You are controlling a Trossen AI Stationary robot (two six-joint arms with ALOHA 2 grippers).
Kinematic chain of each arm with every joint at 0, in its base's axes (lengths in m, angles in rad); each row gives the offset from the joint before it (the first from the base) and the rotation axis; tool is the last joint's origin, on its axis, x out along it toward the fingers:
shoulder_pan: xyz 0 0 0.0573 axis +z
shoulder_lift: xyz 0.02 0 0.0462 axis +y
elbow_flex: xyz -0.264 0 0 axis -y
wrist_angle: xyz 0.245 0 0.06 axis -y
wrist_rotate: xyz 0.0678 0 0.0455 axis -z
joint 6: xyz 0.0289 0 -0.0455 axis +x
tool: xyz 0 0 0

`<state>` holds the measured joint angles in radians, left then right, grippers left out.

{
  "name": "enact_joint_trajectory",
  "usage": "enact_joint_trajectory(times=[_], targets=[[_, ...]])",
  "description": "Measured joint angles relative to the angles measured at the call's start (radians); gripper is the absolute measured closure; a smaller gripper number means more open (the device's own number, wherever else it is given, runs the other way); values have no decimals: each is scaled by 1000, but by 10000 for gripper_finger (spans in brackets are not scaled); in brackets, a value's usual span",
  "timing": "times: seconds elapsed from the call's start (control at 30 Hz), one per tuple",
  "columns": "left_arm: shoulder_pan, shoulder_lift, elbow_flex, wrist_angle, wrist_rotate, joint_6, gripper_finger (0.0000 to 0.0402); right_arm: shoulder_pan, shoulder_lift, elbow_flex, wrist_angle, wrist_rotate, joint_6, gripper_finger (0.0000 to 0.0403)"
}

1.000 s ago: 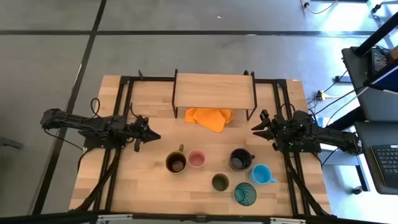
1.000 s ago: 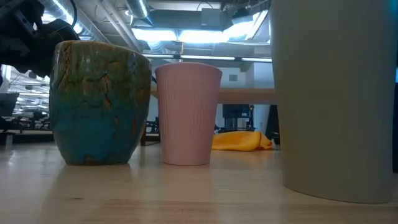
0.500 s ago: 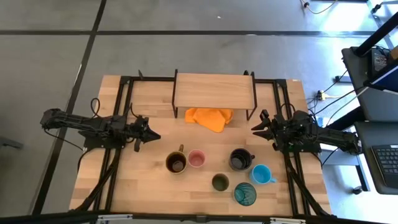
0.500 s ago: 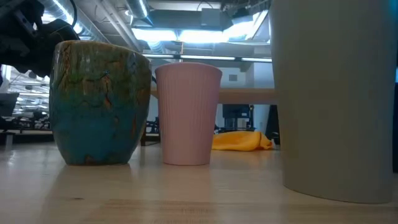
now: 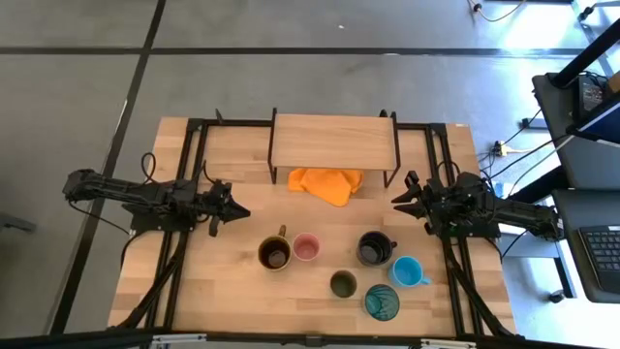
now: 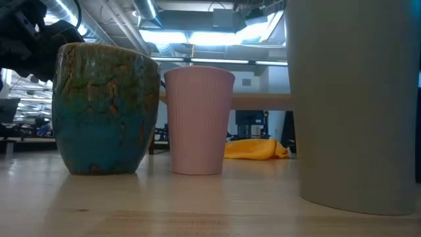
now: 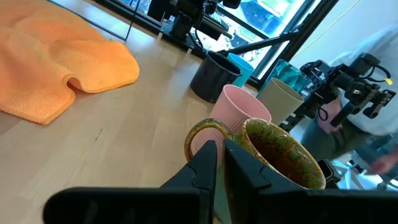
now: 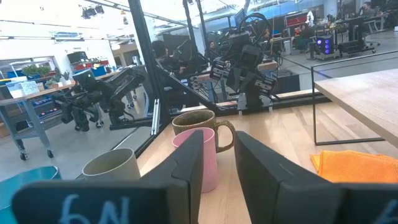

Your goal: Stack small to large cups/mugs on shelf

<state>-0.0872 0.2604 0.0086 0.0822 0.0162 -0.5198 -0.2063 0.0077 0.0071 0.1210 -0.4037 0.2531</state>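
Note:
Six cups stand on their bases on the table's near half: mustard-brown mug [image 5: 274,253], pink cup [image 5: 306,247], black mug [image 5: 374,248], light blue mug [image 5: 406,271], olive-grey cup [image 5: 343,284], teal tumbler [image 5: 382,302]. The shelf [image 5: 334,141] stands on its black legs at the far middle and bears nothing. My left gripper [image 5: 242,210] is shut and empty, left of the mustard-brown mug [image 7: 280,155]. My right gripper [image 5: 399,199] is open and empty, above the table to the right of the shelf and beyond the black mug.
An orange cloth [image 5: 326,183] lies crumpled on the table just in front of the shelf. Black frame rails [image 5: 184,242] run along both table sides. In the low view the olive-grey cup [image 6: 355,99] stands close and hides the right part.

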Motion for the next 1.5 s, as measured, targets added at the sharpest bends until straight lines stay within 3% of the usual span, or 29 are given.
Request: enact_joint_trajectory(times=[0.77, 0.87, 1.03, 1.13, 1.3, 1.5], targets=[[0, 0, 0, 0, 0, 0, 382, 0, 0, 0, 8, 3, 0, 310], [0, 0, 0, 0, 0, 0, 382, 0, 0, 0, 112, 69, 59, 310], [0, 0, 0, 0, 0, 0, 382, 0, 3, 12, 487, 130, 114, 310], [0, 0, 0, 0, 0, 0, 382, 1, 23, 104, 525, 175, 117, 310], [0, 0, 0, 0, 0, 0, 382, 43, 252, 411, 286, 58, 74, 310], [0, 0, 0, 0, 0, 0, 382, 97, 680, 886, -199, -130, -374, 310]])
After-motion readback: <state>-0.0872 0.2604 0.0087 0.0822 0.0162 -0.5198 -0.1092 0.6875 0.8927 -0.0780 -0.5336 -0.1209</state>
